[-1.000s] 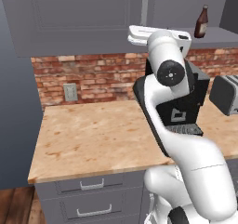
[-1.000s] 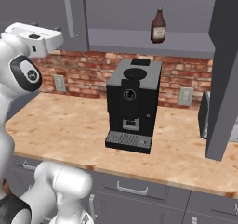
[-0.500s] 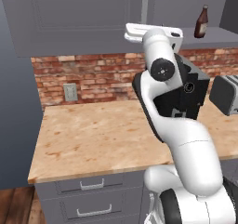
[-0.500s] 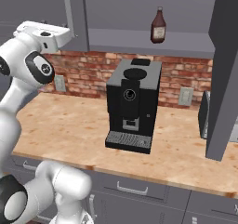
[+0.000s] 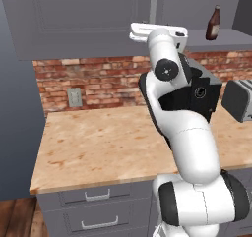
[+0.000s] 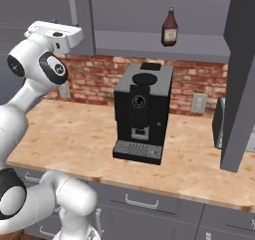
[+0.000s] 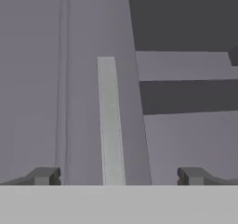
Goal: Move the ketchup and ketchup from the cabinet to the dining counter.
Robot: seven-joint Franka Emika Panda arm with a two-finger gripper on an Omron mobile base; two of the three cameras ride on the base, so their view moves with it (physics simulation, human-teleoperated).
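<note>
One ketchup [image 5: 213,23] [image 6: 170,28], a dark red-brown bottle with a pale label, stands upright on the shelf of the open cabinet [image 6: 149,39]. My hand [image 6: 55,35] is raised to cabinet height, well to the left of the bottle, in front of a closed door [image 5: 74,19]. In the hand view my gripper [image 7: 118,176] is open and holds nothing, and it faces the door's silver bar handle [image 7: 109,121] from close by. The open shelf [image 7: 186,95] lies to the right of that handle. The dining counter is out of view.
A black coffee machine [image 6: 142,112] stands on the marbled counter [image 6: 74,139] under the bottle, against the brick wall. A toaster [image 5: 238,98] sits to the right. An open cabinet door [image 6: 241,74] juts out at the right. Grey drawers [image 5: 98,206] run below.
The arm has stretched upward and the hand has drawn closer to the cabinet door. The gripper stays open and the bottle has not moved.
</note>
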